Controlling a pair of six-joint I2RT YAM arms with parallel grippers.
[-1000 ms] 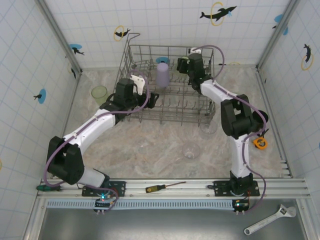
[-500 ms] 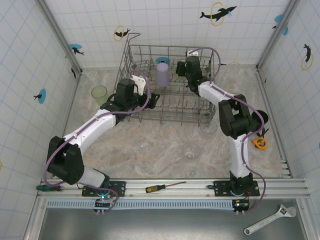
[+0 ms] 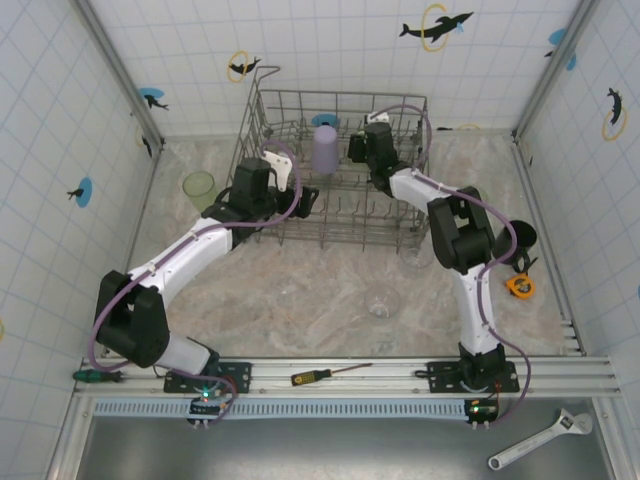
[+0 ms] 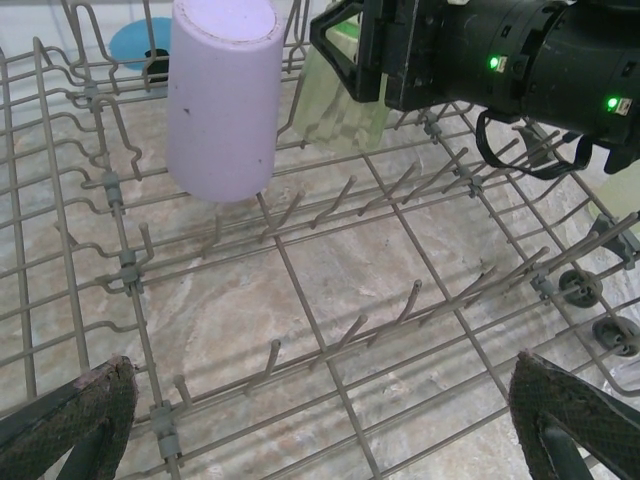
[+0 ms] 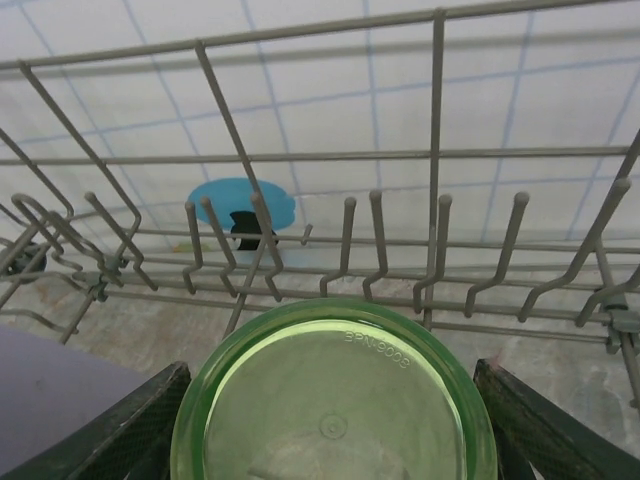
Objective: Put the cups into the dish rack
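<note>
The right end effector has come down at about 1 o'clock in the dish rack. That brings its green tumbler just beside the lavender cup, which stands upside down on the tines. It is clamped on the tumbler, which is translucent with its moulded base facing the wrist camera, so setting it down looks close. The left end effector hovers at the rack's 9 o'clock side, fingers wide apart and empty. A second green tumbler waits on the bench at 9 o'clock of the rack, and clear glasses wait at 5.

The green tumbler (its lower part) is cut off below.
</note>
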